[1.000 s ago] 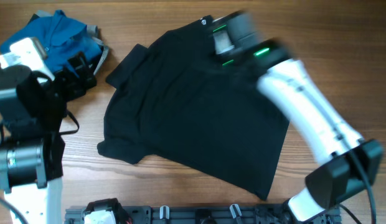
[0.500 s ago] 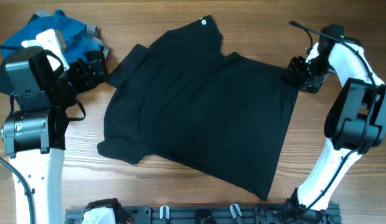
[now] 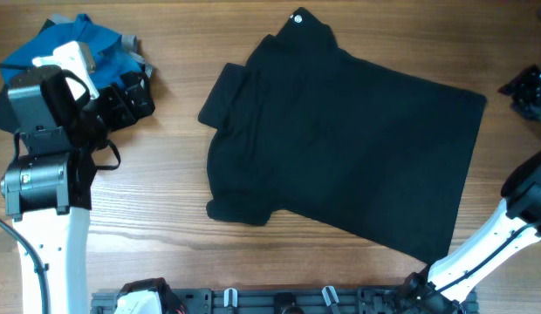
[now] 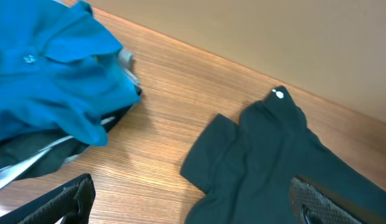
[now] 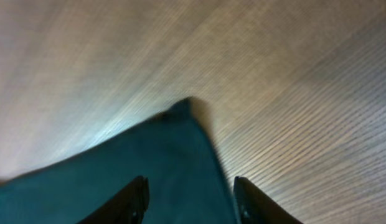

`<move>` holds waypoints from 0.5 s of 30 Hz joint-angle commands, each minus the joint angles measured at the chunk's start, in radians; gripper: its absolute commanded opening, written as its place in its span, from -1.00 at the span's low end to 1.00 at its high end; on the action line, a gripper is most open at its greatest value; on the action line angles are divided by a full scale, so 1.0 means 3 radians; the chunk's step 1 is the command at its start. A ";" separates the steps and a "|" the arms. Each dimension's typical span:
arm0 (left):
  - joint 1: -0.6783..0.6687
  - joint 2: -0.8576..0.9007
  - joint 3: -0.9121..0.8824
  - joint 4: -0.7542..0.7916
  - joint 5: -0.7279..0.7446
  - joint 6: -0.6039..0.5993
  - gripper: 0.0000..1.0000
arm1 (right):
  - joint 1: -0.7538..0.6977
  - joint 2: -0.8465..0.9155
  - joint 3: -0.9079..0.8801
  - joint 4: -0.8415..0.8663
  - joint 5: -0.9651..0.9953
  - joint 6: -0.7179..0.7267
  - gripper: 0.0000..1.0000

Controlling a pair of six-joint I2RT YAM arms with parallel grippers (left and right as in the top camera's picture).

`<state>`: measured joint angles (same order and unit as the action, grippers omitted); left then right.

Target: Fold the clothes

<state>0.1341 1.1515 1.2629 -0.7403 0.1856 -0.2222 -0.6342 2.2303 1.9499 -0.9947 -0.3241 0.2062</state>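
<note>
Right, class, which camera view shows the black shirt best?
Overhead: the whole black shirt lies spread out, both sleeves visible. The left wrist view catches only its collar end and one sleeve; the right wrist view, just one corner.

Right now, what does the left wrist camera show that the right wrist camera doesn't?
Only the left wrist view: the blue collared shirt, plus the black garment's sleeve and white mark. Only the right wrist view: one corner of that garment, seen between the right gripper's open fingers. Both: the black garment and the wooden table.
</note>
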 commanded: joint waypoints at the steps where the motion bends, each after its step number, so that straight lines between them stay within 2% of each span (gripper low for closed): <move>1: -0.0146 0.0201 0.0046 -0.0018 0.0289 0.0207 1.00 | 0.0125 -0.0212 0.0086 -0.0234 -0.0707 -0.0080 -0.02; 2: -0.0224 0.0303 0.0046 -0.0043 0.0291 0.0264 0.99 | 0.0178 -0.0258 0.0086 -0.0362 -0.0801 -0.0123 -0.03; 4: -0.0360 0.0519 0.0046 -0.0107 0.0277 0.0441 0.82 | 0.0315 -0.0362 0.0086 -0.0600 -0.0857 -0.0214 -0.04; 6: -0.0496 0.0933 0.0046 -0.0118 0.0276 0.0469 0.17 | 0.0576 -0.0530 0.0086 -0.0861 -0.0856 -0.0304 -0.04; 9: -0.0713 0.1684 0.0046 -0.0079 0.0317 0.0572 -0.38 | 0.0960 -0.0754 0.0086 -0.1096 -0.0829 -0.0423 -0.04; 11: -0.0898 0.2101 0.0046 -0.0005 0.0392 0.0734 -0.46 | 0.1175 -0.0852 0.0086 -0.1253 -0.0778 -0.0423 -0.04; 13: -0.1113 0.2449 0.0046 0.0178 0.0389 0.0731 -0.46 | 0.1428 -0.0958 0.0085 -0.1418 -0.0590 -0.0476 -0.04; 15: -0.1236 0.2653 0.0046 0.0369 0.0118 0.0713 -0.44 | 0.1651 -0.1022 0.0085 -0.1502 -0.0356 -0.0412 -0.04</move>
<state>-0.1860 1.8809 1.2690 -0.6758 0.2756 -0.0345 -0.2035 1.9667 1.9610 -1.4242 -0.5198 0.0898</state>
